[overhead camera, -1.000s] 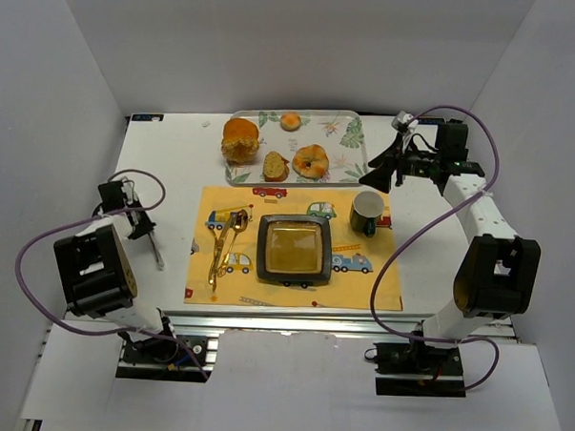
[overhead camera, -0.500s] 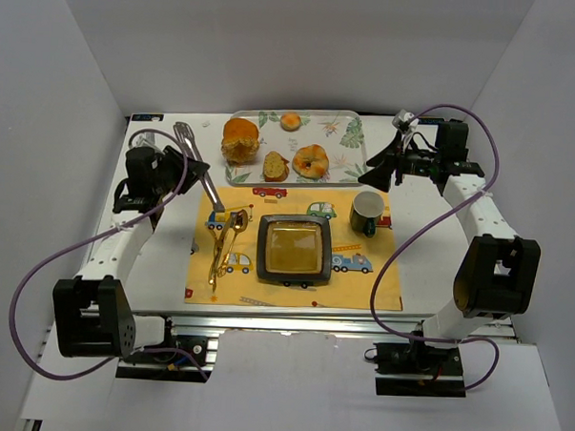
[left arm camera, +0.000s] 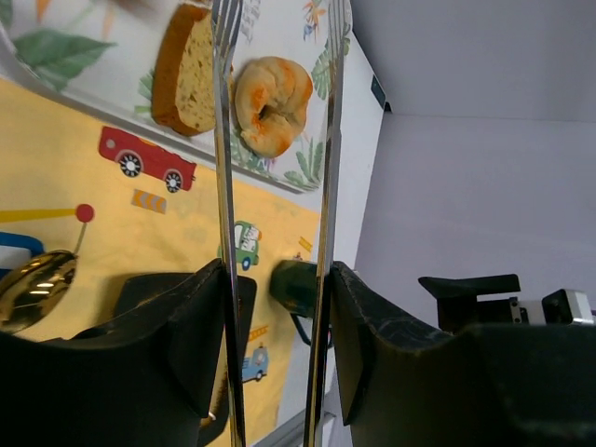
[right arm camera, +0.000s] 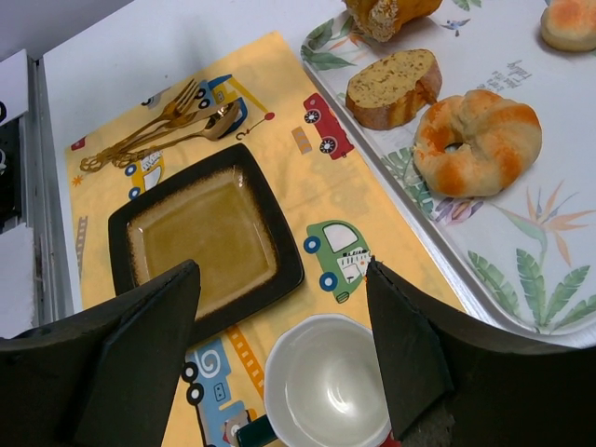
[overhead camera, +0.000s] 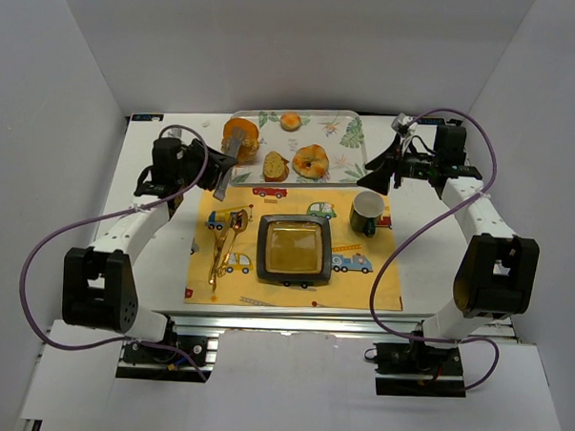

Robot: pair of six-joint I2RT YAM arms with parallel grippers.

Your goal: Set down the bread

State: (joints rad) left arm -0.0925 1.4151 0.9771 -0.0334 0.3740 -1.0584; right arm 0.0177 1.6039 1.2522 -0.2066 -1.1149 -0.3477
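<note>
The bread [overhead camera: 240, 134], a chunky orange-brown roll, lies at the left end of the leaf-print tray [overhead camera: 353, 132]; its lower part shows at the top of the right wrist view [right arm camera: 386, 14]. My left gripper [overhead camera: 205, 169] is part open, holding metal tongs [overhead camera: 225, 160], whose tips reach the roll's right side. In the left wrist view the two tong arms [left arm camera: 222, 186] run up between my jaws [left arm camera: 277, 279], and the roll is out of frame. My right gripper [overhead camera: 377, 170] is open and empty above the mug [right arm camera: 331, 391].
A brown slice [overhead camera: 275, 164] and a ring pastry [overhead camera: 311, 160] lie on the tray, with a small bun [overhead camera: 291, 121] behind. On the yellow placemat [overhead camera: 380, 286] are a square dark plate [overhead camera: 293, 247], a green mug [overhead camera: 367, 211] and gold cutlery [overhead camera: 224, 241].
My left arm has swung from the near left out to the tray, carrying the tongs; their tips now sit by the bread. The right arm has stayed in place.
</note>
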